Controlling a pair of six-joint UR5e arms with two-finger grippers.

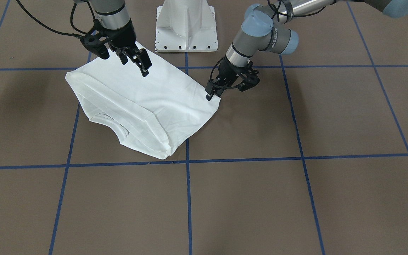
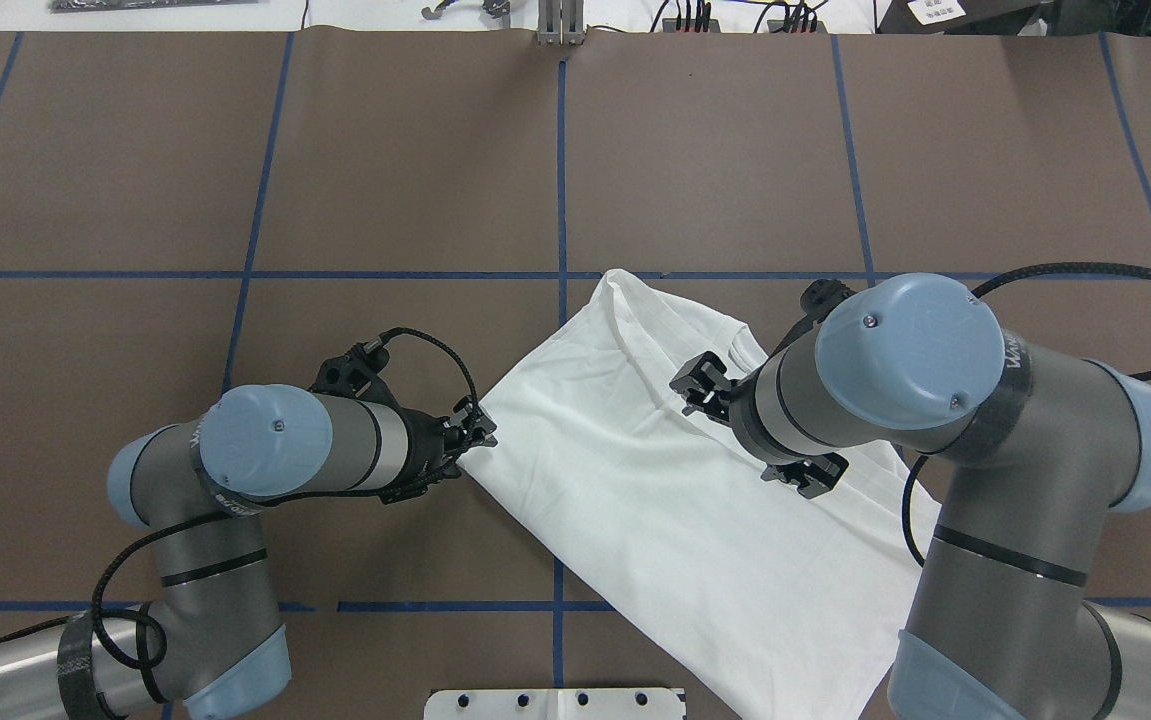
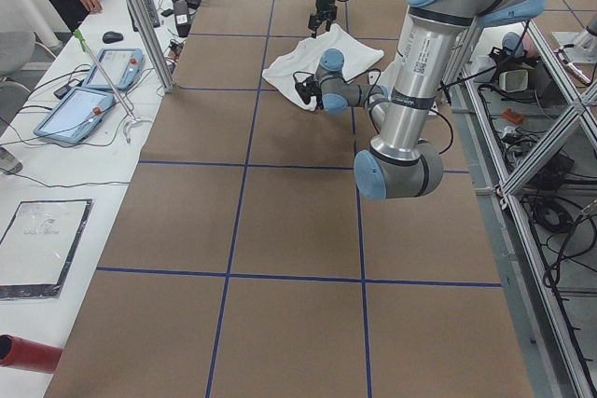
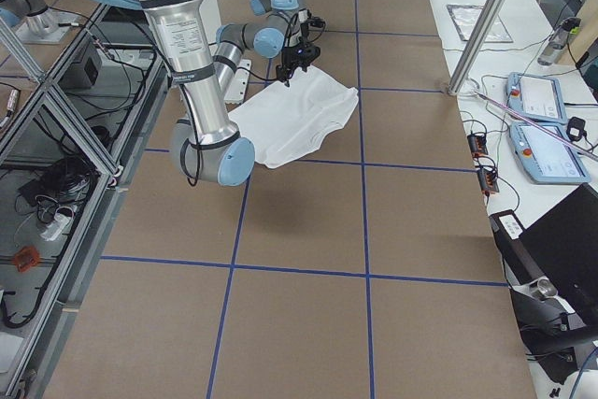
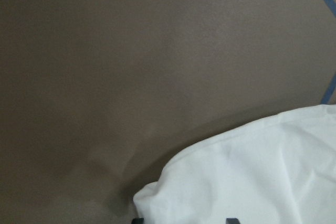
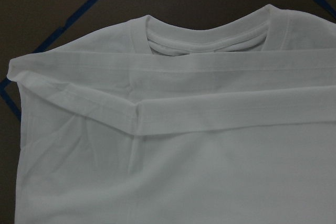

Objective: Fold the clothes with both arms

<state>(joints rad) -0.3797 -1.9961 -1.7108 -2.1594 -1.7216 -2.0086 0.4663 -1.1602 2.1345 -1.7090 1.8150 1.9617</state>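
The white T-shirt (image 1: 147,102) lies folded on the brown table (image 1: 296,198), just in front of the pedestal base (image 1: 186,32). The right gripper (image 1: 134,64) hangs wide open over it. The left gripper (image 1: 212,94) straddles the shirt's corner with its fingers apart.

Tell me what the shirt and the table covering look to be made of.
Shirt: white, matte, soft knit fabric, probably cotton; ribbed collar, stitched hems and soft creases suggest it. Table covering: flat matte brown sheet, perhaps paper or vinyl; I cannot tell which. Blue lines look like tape.
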